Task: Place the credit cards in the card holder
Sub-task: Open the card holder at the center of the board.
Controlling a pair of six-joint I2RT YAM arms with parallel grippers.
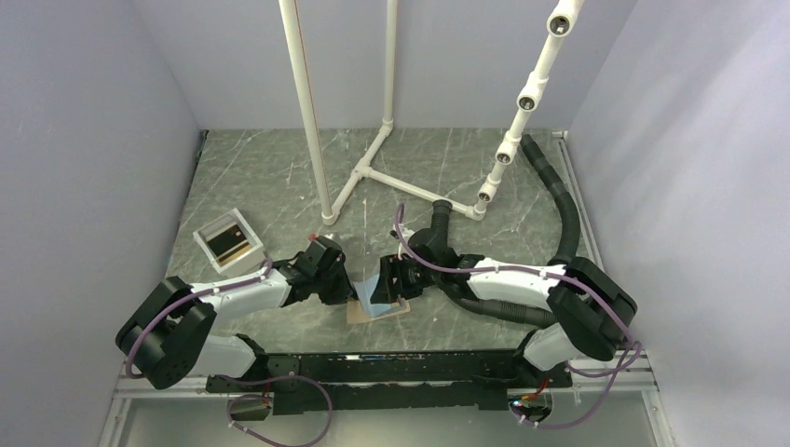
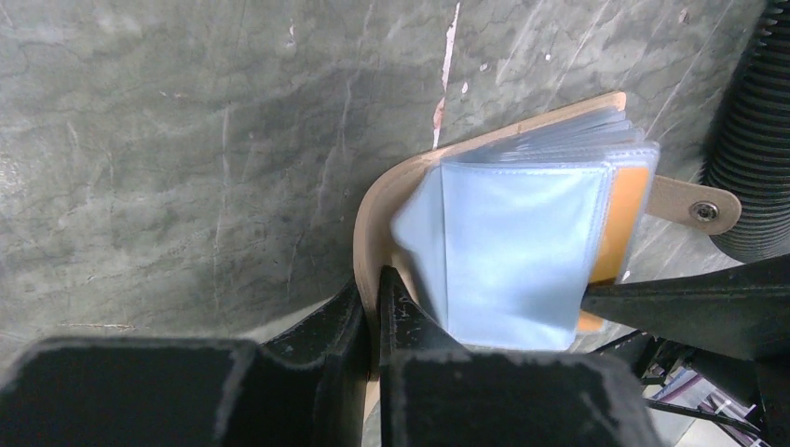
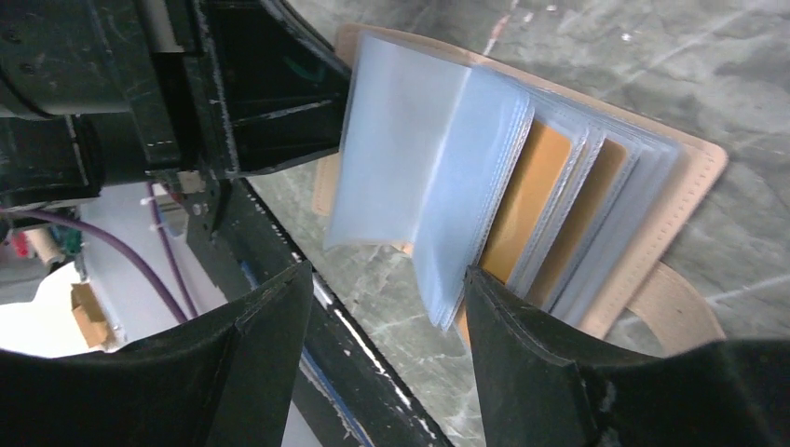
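Note:
The tan card holder (image 1: 380, 307) lies open near the table's front edge, with its bluish clear sleeves (image 2: 522, 251) fanned upward. My left gripper (image 2: 374, 296) is shut on the holder's tan cover at its left edge; it also shows in the top view (image 1: 347, 289). My right gripper (image 3: 387, 289) is open over the sleeves' free edges, and its right finger (image 3: 522, 345) touches them. Orange-gold card faces (image 3: 533, 196) show inside some sleeves. A dark credit card (image 1: 230, 244) lies in the white tray (image 1: 207, 241) at the left.
The holder's closing tab with a snap (image 2: 697, 207) points toward a black corrugated hose (image 2: 755, 158). A white pipe frame (image 1: 373, 172) stands behind. The black front rail (image 1: 391, 368) runs just below the holder.

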